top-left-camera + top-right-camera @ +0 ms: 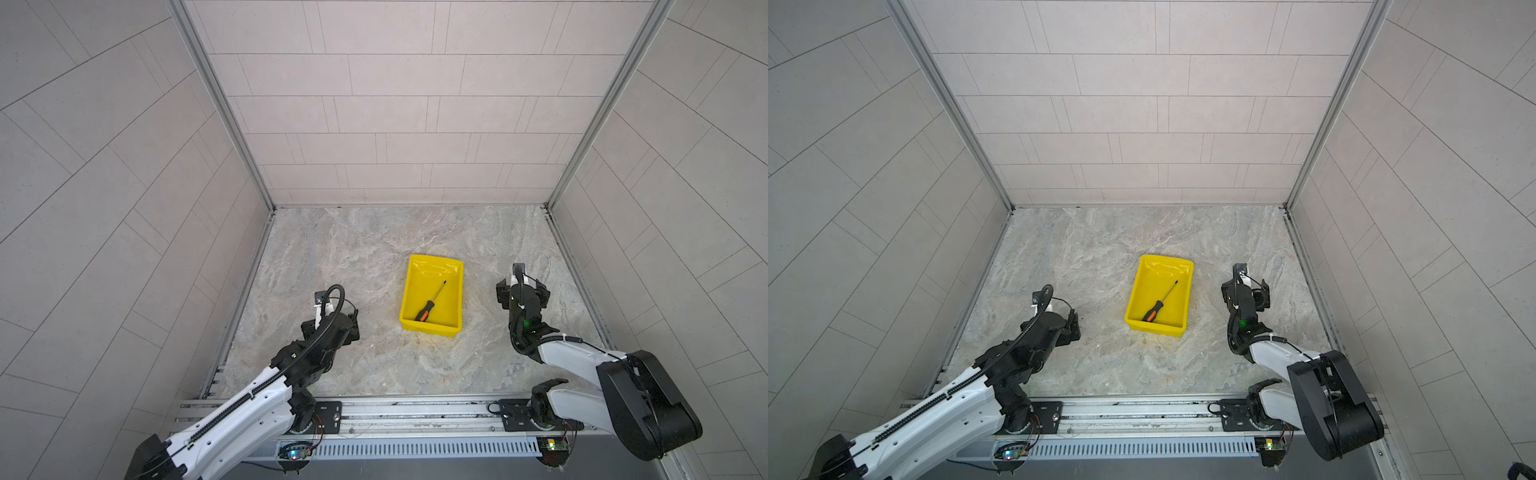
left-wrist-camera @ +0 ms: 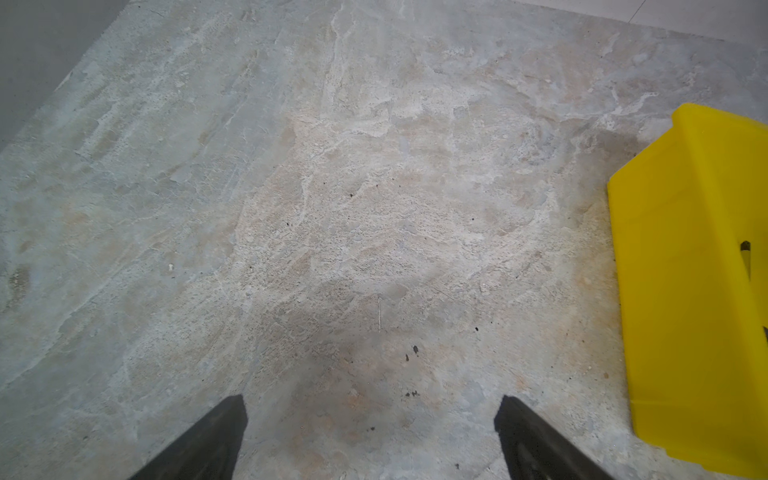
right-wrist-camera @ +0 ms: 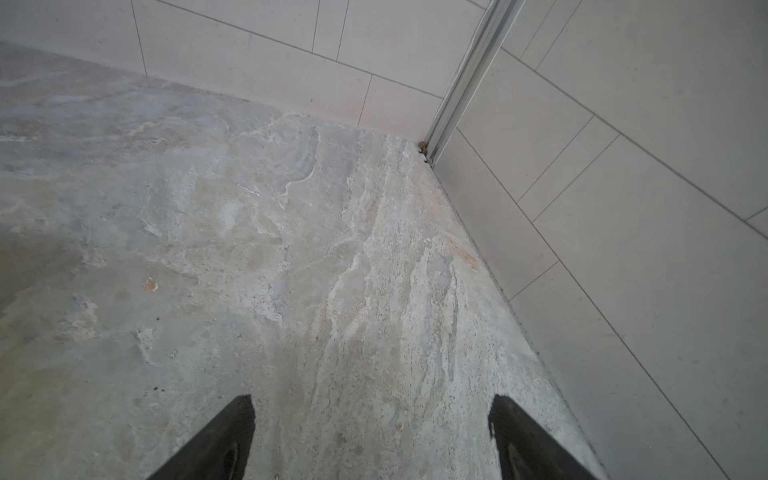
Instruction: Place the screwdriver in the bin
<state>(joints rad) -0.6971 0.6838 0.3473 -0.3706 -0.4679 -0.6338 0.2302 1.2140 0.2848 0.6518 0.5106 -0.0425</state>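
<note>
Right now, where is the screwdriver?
In both top views the screwdriver lies diagonally inside the yellow bin, near the middle of the stone table, with its handle toward the bin's near left corner.

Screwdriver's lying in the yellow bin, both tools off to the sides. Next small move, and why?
Probably nothing beyond parking. The screwdriver lies fully inside the bin, diagonal on its floor. The left tool and right tool are open and empty over bare tabletop, either side of the bin. I'd just retract both tools slightly, touching nothing.

The yellow bin (image 1: 409, 291) sits on the grey marbled tabletop (image 1: 353, 257)
</note>
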